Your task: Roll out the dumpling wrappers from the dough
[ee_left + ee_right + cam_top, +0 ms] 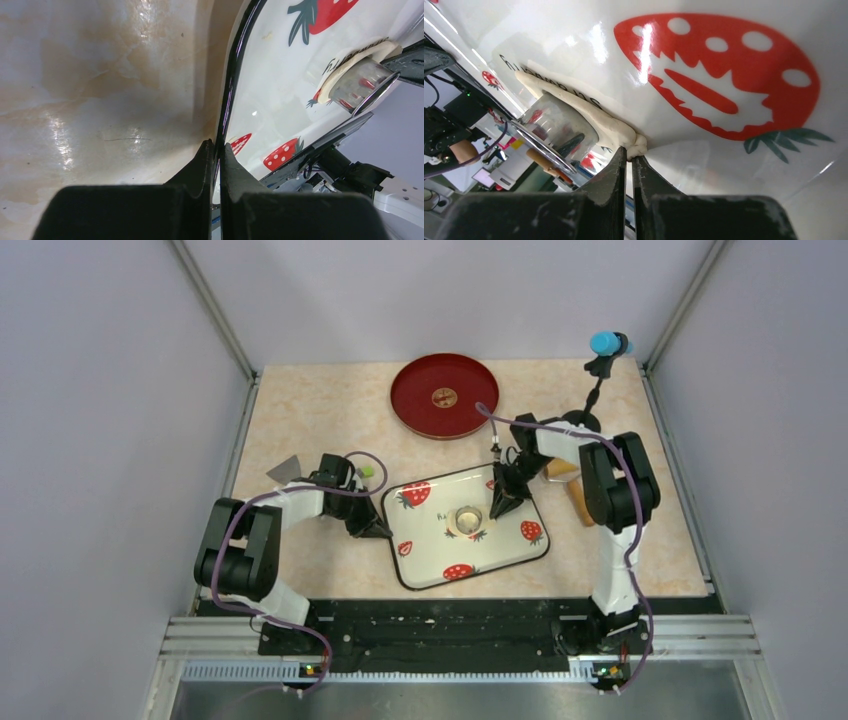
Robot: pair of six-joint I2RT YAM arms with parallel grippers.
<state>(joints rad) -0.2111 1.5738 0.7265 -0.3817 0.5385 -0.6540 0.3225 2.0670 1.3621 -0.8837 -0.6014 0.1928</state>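
Observation:
A thin strip of pale cream dough (594, 112) lies on the strawberry tray (500, 550), partly under a small metal ring (467, 520). My right gripper (630, 154) is shut on the dough's bunched near edge, just right of the ring (556, 130); from above it (496, 508) stands tip-down on the tray. My left gripper (218, 145) is shut on the tray's black left rim (231, 85), low on the tabletop (383, 530). Dough (345, 65) peeks out beneath the ring (365, 82) there too. Dumpling wrappers are hidden; the ring's wall covers what lies inside it.
A round red tray (444, 397) sits at the back centre. Tan wooden pieces lie just right of the strawberry tray. A grey scraper (285, 470) rests left of the left wrist. A blue-tipped stand (605, 345) rises at the back right corner.

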